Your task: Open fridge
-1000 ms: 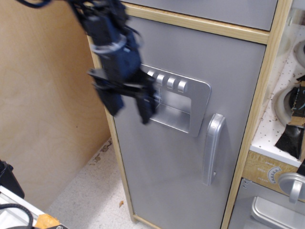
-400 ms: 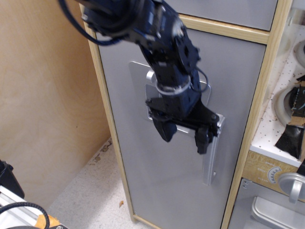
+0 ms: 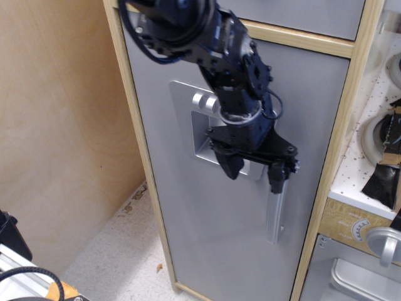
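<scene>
The fridge (image 3: pixel 213 251) is a tall cabinet with a light wood frame and a large silver-grey door, which stands closed. Its recessed dispenser panel (image 3: pixel 199 135) is partly hidden by my arm. The curved vertical silver handle (image 3: pixel 274 216) shows only in its lower part. My black gripper (image 3: pixel 254 175) hangs in front of the door with its fingers spread open. The right fingertip (image 3: pixel 276 182) is at the top of the handle, the left fingertip (image 3: pixel 233 168) over the panel's lower right corner. Nothing is held.
A plywood wall (image 3: pixel 62 125) stands to the left of the fridge. A speckled floor (image 3: pixel 119 251) lies below. A small grey oven door with a horizontal handle (image 3: pixel 382 241) is at the lower right, under a white pegboard stove top (image 3: pixel 369 163). A short plain grey panel (image 3: pixel 301 12) sits above the fridge door.
My arm has swung from the door's upper left across the dispenser panel, down and to the right, to the handle's top. The door has not moved.
</scene>
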Available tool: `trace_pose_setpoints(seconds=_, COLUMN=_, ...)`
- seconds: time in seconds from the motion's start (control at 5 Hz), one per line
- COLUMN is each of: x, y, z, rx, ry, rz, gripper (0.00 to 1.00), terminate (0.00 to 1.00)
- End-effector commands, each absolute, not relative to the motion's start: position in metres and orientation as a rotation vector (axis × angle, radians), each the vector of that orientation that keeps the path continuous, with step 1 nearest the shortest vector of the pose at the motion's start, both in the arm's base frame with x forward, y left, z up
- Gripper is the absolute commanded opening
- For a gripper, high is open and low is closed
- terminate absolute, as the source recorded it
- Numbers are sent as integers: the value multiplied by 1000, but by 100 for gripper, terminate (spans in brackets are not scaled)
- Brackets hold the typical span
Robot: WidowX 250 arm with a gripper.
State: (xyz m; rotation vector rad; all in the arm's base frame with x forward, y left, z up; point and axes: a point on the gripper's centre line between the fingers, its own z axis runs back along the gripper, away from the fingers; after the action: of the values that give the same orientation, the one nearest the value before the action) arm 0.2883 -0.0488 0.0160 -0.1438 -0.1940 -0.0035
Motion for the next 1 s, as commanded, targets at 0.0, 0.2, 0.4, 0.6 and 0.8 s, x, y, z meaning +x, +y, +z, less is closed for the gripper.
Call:
trace_pose_setpoints(seconds=0.0, x=310, y=-65, z=23, rx=-168, ry=-296, rz=6, gripper=100, terminate=0)
trace_pose_setpoints(seconds=0.2, x=314, y=-66, z=21, rx=-157, ry=-307, rz=-1, gripper=0, terminate=0)
trace_pose_setpoints(seconds=0.4, x=317, y=-68, z=20, rx=-153, ry=-311, rz=15, gripper=0, terminate=0)
trace_pose_setpoints(seconds=0.6, x=312, y=-68, z=18, rx=-150, ry=-303, rz=12, gripper=0, terminate=0)
trace_pose_setpoints(seconds=0.8, x=286, y=-68, z=22, rx=-148, ry=-231, rz=36, gripper=0, terminate=0)
